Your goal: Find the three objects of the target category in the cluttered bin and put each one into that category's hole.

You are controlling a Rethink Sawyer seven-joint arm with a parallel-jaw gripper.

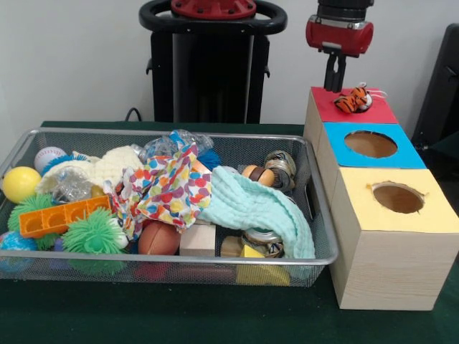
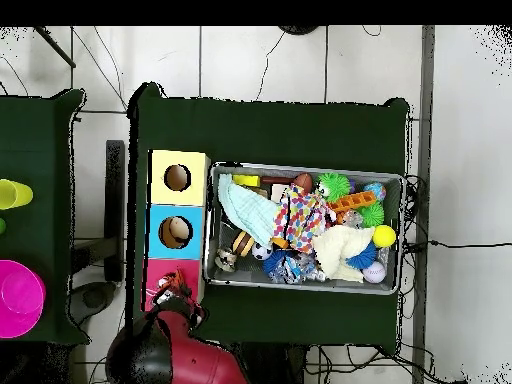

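My table point(image 2: 270, 130) wears a dark green cloth and stands on a floor point(image 2: 260, 60) of pale tiles with dark seams. Thin black cables point(image 2: 440, 243) trail over those tiles on several sides. Across a narrow gap stands a second green table point(image 2: 40, 130), carrying a yellow cup point(image 2: 12, 193) and a pink bowl point(image 2: 20, 298). Seen from the front, a plain white wall point(image 1: 72, 57) rises behind me, evenly lit, with a dark chair point(image 1: 441, 86) at its edge.

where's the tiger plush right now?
The tiger plush lies on the red box top, right below the gripper, at the front view's upper right; the blue box sits next to it.
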